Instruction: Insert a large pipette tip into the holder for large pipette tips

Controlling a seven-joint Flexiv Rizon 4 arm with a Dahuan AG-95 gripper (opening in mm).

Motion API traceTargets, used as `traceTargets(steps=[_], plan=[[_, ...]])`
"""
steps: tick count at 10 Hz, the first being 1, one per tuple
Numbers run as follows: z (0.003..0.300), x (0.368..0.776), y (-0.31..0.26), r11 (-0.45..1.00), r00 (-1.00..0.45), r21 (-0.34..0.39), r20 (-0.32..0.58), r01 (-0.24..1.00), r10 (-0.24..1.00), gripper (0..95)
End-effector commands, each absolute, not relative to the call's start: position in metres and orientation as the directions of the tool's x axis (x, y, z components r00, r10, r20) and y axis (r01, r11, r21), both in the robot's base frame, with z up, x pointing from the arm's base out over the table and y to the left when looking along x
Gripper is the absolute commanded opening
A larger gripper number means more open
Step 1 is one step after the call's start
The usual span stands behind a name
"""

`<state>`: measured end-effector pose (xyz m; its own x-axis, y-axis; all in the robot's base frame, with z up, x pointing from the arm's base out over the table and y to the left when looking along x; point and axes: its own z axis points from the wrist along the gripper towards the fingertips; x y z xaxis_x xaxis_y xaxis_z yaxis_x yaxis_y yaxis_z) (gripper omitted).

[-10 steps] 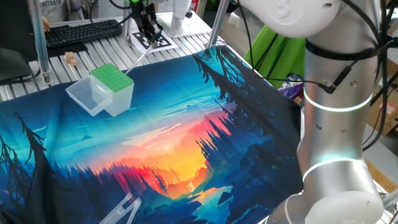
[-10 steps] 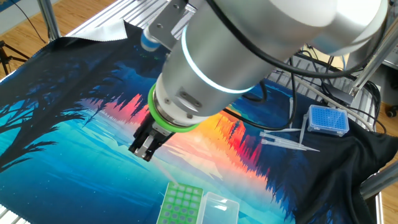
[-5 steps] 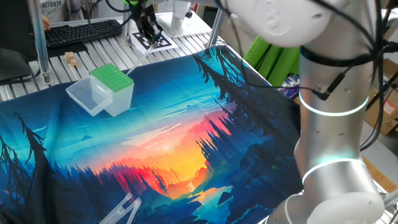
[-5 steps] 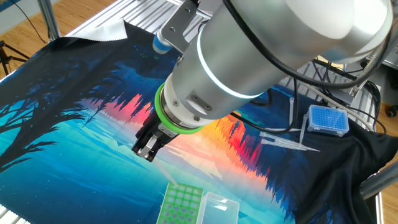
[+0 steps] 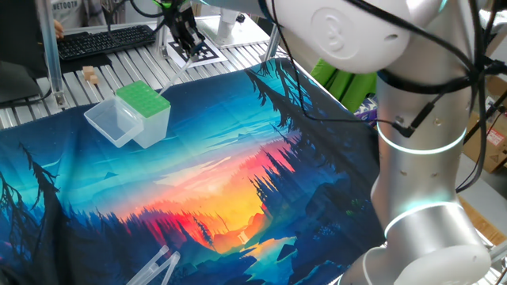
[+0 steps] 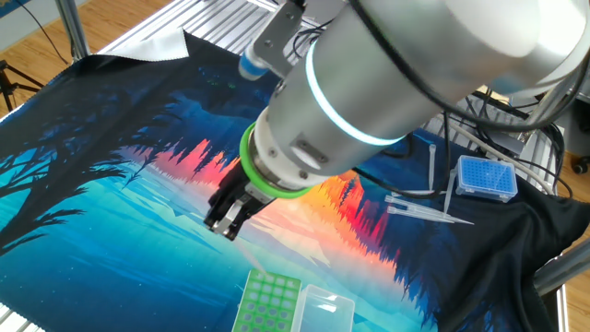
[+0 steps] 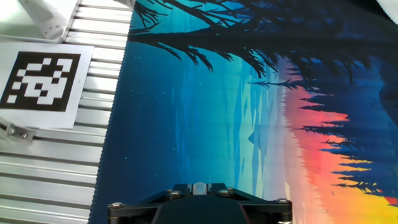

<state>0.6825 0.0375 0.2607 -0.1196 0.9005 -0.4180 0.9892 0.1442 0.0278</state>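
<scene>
One robot arm (image 5: 412, 134) works over one counter (image 5: 119, 63) covered by one printed sunset cloth (image 5: 238, 174). One hand (image 6: 230, 214) hangs from the arm. One holder for large pipette tips (image 5: 142, 112), green on top with its clear lid open, sits on the cloth. One blue tip box (image 6: 486, 178) stands at the far side in the other fixed view, with about three loose clear pipette tips (image 6: 426, 207) beside it. Two of these tips (image 5: 157, 266) lie at the cloth's near edge in one fixed view. One black-and-white marker tag (image 7: 41, 81) lies on the metal slats. One keyboard (image 5: 103, 41) sits behind
</scene>
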Motion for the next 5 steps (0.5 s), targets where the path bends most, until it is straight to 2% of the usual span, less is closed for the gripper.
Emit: traceTargets(steps=[1, 5], plan=[[0.2597, 0.6846, 0.0395, 0.161, -0.126, 0.045, -0.436, 0.986, 0.891, 0.0], [0.2593, 0.6851, 0.0397, 0.196, -0.148, 0.056, -0.468, 0.979, 0.871, 0.0]])
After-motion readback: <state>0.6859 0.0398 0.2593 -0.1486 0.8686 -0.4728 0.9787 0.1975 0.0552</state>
